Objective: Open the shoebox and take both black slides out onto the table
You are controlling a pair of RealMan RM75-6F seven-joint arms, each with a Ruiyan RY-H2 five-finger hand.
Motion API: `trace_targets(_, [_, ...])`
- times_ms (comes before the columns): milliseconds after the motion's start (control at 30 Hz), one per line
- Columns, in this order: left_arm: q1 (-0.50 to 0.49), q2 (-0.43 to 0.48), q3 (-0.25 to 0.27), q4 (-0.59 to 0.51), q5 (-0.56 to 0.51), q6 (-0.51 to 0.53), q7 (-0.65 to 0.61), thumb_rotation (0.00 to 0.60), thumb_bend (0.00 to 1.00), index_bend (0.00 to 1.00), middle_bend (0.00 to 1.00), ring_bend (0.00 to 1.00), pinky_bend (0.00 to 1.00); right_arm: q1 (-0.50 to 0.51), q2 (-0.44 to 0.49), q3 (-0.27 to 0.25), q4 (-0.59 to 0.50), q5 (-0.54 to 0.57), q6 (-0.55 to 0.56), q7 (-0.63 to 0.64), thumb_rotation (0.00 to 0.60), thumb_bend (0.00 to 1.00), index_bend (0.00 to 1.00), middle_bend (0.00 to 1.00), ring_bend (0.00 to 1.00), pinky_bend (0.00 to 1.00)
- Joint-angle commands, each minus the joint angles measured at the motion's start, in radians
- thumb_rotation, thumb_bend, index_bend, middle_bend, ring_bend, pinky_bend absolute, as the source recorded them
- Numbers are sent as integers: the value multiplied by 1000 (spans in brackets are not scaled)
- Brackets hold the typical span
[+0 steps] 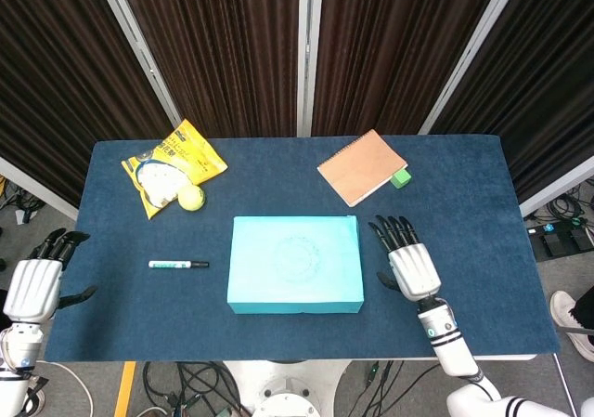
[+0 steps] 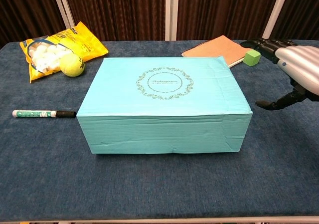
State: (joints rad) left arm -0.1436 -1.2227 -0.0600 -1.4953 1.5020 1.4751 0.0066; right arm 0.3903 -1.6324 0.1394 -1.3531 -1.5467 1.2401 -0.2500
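Head view: the shoebox (image 1: pixel 295 264) sits near the middle of the blue worktop (image 1: pixel 464 194), lid on and fully closed, long side facing me. The black slides are not visible; the closed lid hides whatever is inside.

My right hand (image 1: pixel 406 261) is over the worktop just beside the right end of the shoebox, palm down, fingers (image 1: pixel 393 232) extended and apart, thumb pointing toward the box. It holds nothing, and I cannot tell from this view whether the thumb touches the box wall. In the chest view the same hand (image 2: pixel 299 72) enters at the right edge, raised above the worktop surface, with the thumb tip dark and clear of the box end.

My left hand (image 1: pixel 33 282) is at the far left edge of the worktop, well apart from the shoebox, fingers spread and empty.

Other items noted: a marker pen (image 1: pixel 178 265) lies flat on the worktop to the left of the shoebox, near it but not touching. A yellow snack bag (image 1: pixel 172 164) lies at the rear left, with a tennis ball (image 1: pixel 192 198) touching its near edge. An orange spiral notebook (image 1: pixel 361 166) lies at the rear right, with a small green cube (image 1: pixel 400 177) just beside its right corner. In the chest view the lid carries a printed circular wreath emblem (image 2: pixel 165 83) at its centre.
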Motion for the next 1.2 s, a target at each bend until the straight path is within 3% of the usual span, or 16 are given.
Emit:
trace_targets(33, [-1,0,0,2,0,0,0,600,70,208,197,113,325,17,-17,-6,7,-10,-7,4,600,101,0,9,0,0])
trace_targets(833, [-11,4,2,-20,13,-6,16,600,70,208,197,114,326,41,-16,-102,-73,-81,8,27,600,76,0,12,0,0])
trace_targets(1200, [-13,4,3,-18,16,-5,12,600,70,208,197,114,326,37,26,-69,-43,-32,9,-80,600,101,0,20,0,0])
